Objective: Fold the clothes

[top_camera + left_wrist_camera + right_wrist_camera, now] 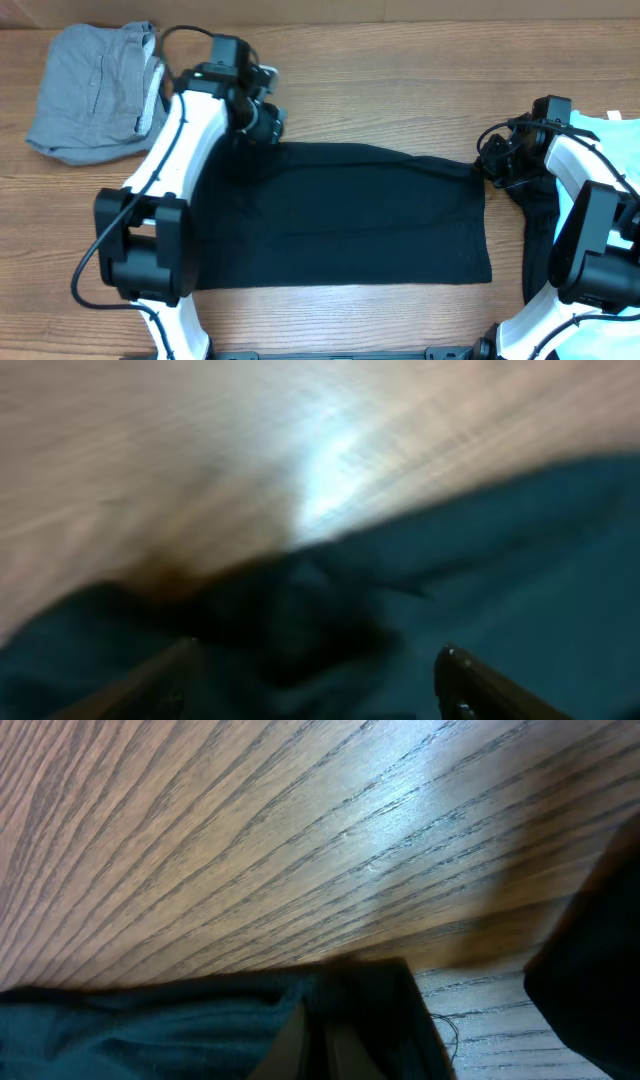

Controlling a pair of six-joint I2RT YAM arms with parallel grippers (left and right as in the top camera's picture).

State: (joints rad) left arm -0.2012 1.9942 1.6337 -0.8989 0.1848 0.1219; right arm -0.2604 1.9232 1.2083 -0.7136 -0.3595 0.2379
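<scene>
A black T-shirt (340, 215) lies folded into a long flat rectangle across the middle of the table. My left gripper (262, 125) hovers at its far left corner. In the blurred left wrist view its fingers (470, 680) stand wide apart and open, with rumpled black cloth (300, 620) below them and nothing gripped. My right gripper (487, 165) is at the far right corner. The right wrist view shows it (322, 1025) shut on the black fabric's (150, 1030) edge, pinching the corner just above the wood.
A grey garment (95, 90) lies folded at the far left corner of the table. A light blue garment (600, 130) sits at the right edge, with more black cloth (540, 235) under the right arm. Bare wood (400, 80) stretches beyond the shirt.
</scene>
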